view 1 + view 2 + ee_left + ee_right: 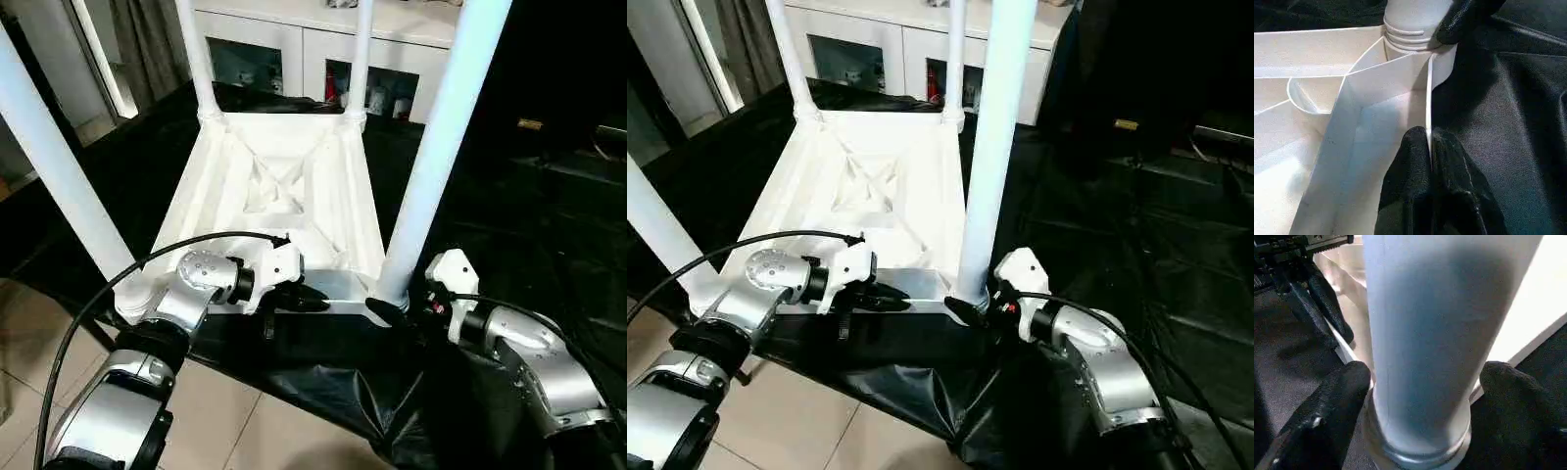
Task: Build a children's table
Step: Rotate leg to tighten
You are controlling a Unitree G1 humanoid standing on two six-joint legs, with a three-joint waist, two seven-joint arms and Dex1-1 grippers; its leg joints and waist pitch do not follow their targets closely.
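The children's table lies upside down on a black cloth, its ribbed white top [284, 186] facing up. Its white legs stand upright in the corner sockets: near right leg [441, 137], near left leg [49, 157], and two far legs [196, 59] [360, 59]. My left gripper [313, 297] is shut on the thin near rim [1428, 98] of the top, one finger on each side of it. My right gripper [1425, 382] straddles the base of the near right leg [1420, 333], jaws wide, one black finger [1337, 396] at each side. I cannot tell whether they press it.
The black cloth [490, 215] covers the work surface and hangs over its near edge. A white cabinet [294, 49] with glass doors stands behind the table. Tiled floor [225, 411] lies below at the near left. A black cable [98, 294] arcs over my left forearm.
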